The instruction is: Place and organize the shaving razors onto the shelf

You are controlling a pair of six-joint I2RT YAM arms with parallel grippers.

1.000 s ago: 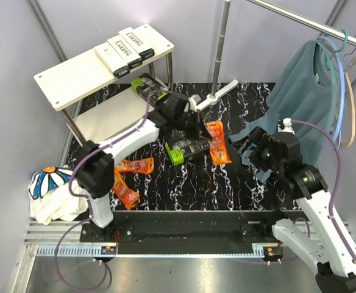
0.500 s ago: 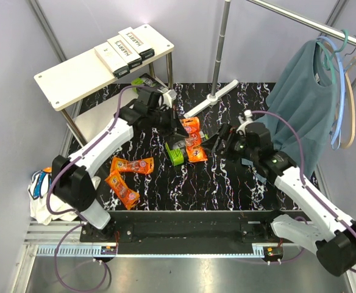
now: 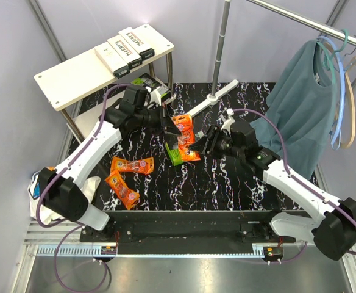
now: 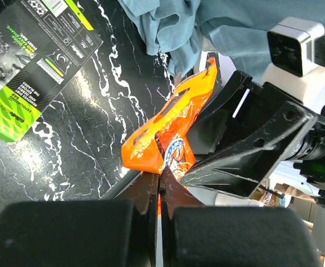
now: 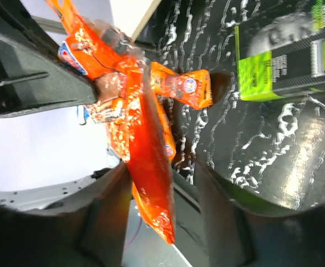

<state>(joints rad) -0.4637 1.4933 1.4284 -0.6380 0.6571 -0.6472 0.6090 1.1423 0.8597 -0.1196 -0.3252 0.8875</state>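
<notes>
Left gripper [image 4: 159,186] has its fingers pinched tight on one end of an orange packet [image 4: 173,119]. You see that pinch from its own wrist cam and from overhead. Right gripper [image 5: 162,192] has its fingers apart on either side of the same packet, with a gap on one side, and only the right wrist cam shows that. Overhead, the packet hangs mid-frame over a black-and-green pack [image 3: 175,154]. Spare orange packets [image 3: 129,166] lie lower left, and the shelf [image 3: 74,79] sits upper left with white boxes [image 3: 126,49] on its top board.
</notes>
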